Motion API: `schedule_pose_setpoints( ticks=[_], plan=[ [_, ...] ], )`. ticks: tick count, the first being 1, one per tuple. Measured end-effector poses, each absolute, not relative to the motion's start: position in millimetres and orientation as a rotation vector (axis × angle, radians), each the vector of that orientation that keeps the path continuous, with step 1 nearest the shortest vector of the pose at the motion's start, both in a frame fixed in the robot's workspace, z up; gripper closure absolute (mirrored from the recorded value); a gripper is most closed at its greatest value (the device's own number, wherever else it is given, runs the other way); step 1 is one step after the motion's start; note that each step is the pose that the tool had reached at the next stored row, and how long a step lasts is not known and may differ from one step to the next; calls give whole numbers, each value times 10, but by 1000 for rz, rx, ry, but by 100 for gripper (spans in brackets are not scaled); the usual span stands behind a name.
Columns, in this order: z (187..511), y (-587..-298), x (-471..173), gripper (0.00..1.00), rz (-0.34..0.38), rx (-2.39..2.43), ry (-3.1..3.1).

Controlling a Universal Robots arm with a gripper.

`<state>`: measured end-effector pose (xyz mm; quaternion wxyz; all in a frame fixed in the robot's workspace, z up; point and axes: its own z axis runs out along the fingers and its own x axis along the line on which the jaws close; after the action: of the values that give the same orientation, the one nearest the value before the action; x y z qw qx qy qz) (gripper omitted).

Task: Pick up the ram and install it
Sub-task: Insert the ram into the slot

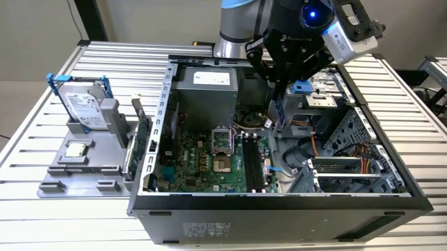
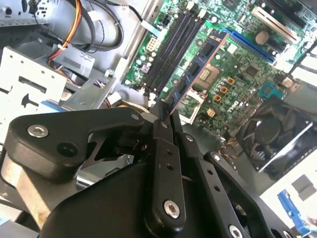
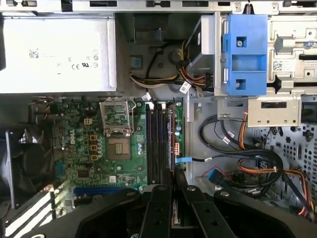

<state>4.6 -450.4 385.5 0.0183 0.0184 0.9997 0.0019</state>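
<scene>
Bright, even light; soft shadows, some glare.

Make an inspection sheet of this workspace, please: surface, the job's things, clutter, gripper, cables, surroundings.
surface: slatted metal table, carrying an open computer case.
job's things: the ram is held above the motherboard, not in a slot; the black memory slots seem empty.
clutter: grey holder at the exterior view's left, with a hard drive, a chip and a green expansion card on edge.
gripper: jaws shut on the ram's end.
cables: orange, red and black bundle inside the case, beside the slots.
surroundings: pale wall behind the table.
</scene>
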Motion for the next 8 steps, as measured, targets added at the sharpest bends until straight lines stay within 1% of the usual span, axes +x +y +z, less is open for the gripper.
schedule_pose_setpoints(
  ticks=[8],
  plan=[
    [3727,-4504,49,100,-8,18,3104]
  ],
)
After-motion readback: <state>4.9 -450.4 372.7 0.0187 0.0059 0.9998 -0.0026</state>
